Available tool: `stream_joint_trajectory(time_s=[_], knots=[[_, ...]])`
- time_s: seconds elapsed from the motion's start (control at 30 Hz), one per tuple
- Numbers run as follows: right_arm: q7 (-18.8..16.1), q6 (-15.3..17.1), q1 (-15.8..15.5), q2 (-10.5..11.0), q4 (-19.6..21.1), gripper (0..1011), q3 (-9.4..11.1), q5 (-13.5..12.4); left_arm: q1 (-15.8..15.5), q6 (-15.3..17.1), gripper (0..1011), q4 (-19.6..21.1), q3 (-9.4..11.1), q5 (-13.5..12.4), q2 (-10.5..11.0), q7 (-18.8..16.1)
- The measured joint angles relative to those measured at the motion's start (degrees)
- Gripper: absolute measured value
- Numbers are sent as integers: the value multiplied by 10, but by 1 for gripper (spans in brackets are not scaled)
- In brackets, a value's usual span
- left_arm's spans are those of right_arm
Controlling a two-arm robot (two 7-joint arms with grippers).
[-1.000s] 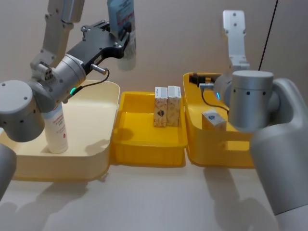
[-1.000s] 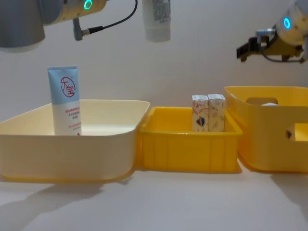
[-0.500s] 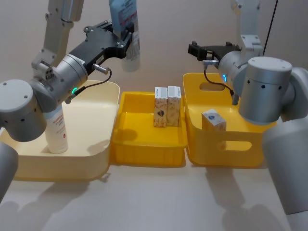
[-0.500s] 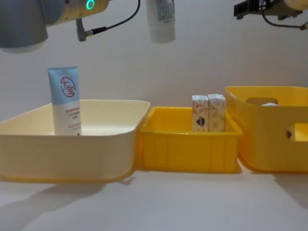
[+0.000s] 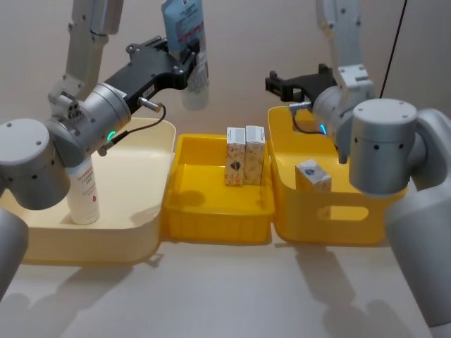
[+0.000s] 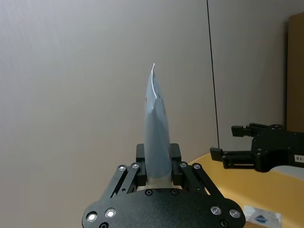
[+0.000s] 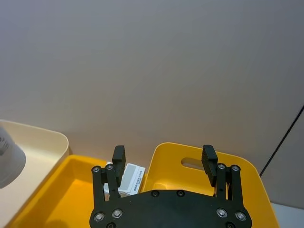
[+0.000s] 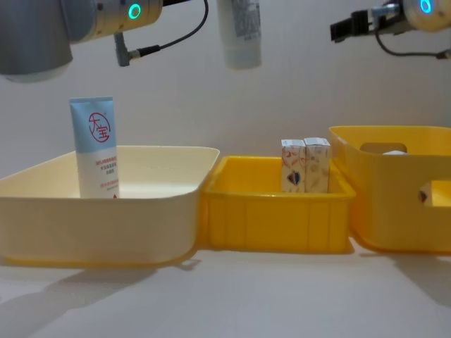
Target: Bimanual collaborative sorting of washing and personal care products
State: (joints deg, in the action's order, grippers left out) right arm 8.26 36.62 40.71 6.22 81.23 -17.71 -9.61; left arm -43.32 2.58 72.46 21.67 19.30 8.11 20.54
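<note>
My left gripper (image 5: 192,62) is raised high and shut on a pale blue squeeze tube (image 5: 184,24), white cap hanging down, above the seam between the cream bin and the middle yellow bin. The same tube (image 6: 156,137) stands between the fingers in the left wrist view and hangs at the top of the chest view (image 8: 241,35). My right gripper (image 5: 280,83) is open and empty, high over the left rim of the right yellow bin (image 5: 331,218). A second tube (image 5: 84,190) stands in the cream bin (image 5: 141,239). Two cartons (image 5: 244,155) stand in the middle yellow bin (image 5: 211,225); one carton (image 5: 312,176) lies in the right bin.
The three bins sit side by side, touching, across the table. A plain wall runs close behind them. A dark cable hangs at the back right. Bare tabletop lies in front of the bins.
My right gripper has risen higher above the right bin and swung left, now high and open. My left gripper has carried the tube slightly to the right.
</note>
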Motion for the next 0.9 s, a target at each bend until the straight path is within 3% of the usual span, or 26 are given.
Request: stream_joint_trajectory(time_s=[0.53,0.9], knots=[[-91,-64,-6,67,-18,1001,-81,52,-5,4,286,-12,6,16,-1,7],[-159,-99,-9,102,-8,1001,-116,61,-7,5,288,-16,9,23,-1,8]])
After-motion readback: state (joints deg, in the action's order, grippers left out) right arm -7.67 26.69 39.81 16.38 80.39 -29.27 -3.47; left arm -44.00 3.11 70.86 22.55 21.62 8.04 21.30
